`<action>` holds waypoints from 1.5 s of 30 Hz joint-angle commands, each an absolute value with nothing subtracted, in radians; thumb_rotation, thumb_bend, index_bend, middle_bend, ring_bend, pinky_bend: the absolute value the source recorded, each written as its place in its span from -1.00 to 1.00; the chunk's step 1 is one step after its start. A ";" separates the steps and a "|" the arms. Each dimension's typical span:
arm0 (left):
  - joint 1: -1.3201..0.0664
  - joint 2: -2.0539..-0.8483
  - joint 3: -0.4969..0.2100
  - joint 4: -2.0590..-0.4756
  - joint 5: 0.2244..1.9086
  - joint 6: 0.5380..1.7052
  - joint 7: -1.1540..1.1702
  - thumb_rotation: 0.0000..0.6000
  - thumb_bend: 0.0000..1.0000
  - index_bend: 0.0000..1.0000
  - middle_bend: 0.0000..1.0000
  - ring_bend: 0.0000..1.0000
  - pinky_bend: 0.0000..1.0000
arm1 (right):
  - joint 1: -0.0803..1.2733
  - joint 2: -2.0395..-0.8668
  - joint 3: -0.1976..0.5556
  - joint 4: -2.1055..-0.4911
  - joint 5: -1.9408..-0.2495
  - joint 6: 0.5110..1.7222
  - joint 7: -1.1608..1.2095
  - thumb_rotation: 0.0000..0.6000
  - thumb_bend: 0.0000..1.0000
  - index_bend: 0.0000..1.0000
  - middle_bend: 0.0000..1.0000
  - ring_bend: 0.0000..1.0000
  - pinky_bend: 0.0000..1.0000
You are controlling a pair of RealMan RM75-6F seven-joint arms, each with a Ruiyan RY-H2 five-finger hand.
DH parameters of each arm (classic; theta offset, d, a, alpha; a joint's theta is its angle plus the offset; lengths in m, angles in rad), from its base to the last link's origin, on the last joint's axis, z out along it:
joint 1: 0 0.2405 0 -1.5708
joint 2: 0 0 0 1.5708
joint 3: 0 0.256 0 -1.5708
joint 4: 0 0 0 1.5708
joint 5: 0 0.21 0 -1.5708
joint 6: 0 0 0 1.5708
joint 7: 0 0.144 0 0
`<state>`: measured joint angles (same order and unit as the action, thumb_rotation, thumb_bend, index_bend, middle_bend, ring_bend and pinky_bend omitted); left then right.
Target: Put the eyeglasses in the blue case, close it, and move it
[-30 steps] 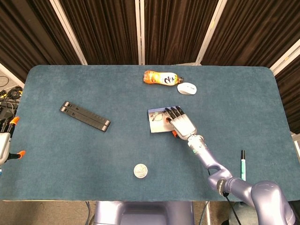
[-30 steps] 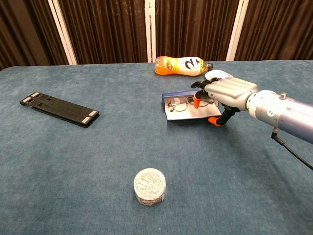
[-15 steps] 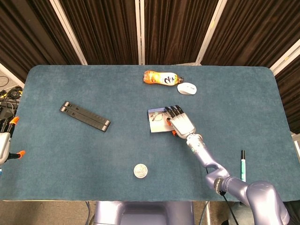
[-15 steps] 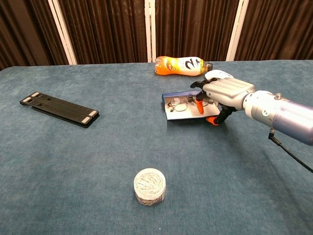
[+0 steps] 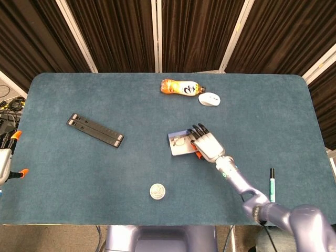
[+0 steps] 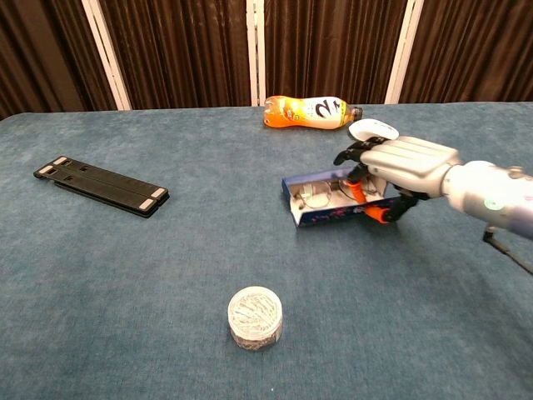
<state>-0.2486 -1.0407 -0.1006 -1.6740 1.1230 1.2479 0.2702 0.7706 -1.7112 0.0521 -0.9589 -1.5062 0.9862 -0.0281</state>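
Observation:
The blue case (image 5: 180, 144) (image 6: 331, 210) lies open just right of the table's middle, tipped so its patterned front wall faces the chest view. Thin-framed eyeglasses (image 5: 181, 140) (image 6: 317, 194) lie inside it. My right hand (image 5: 206, 144) (image 6: 403, 168) grips the case's right end, fingers over the top and the orange-tipped thumb under the front wall. A sliver of my left hand (image 5: 4, 164) shows at the head view's left edge, off the table; its fingers are spread open.
An orange bottle (image 5: 180, 87) (image 6: 310, 112) lies at the back, with a white mouse (image 5: 209, 98) (image 6: 371, 127) beside it. A black folded stand (image 5: 95, 130) (image 6: 100, 185) lies at the left, a round tin (image 5: 157, 191) (image 6: 255, 317) near the front, a pen (image 5: 272, 184) at the right.
The right hand has taken hold of the case, pulled it toward the robot and tipped it up. The eyeglasses stayed inside. The left hand has not moved.

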 commanded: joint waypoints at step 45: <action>-0.254 -1.044 -0.097 -1.673 1.112 1.237 0.282 1.00 -1.00 -1.00 -1.00 -1.00 -1.00 | 0.857 -1.544 0.123 -1.343 -1.348 0.797 -0.424 1.00 -0.05 0.34 -0.84 -1.00 -1.00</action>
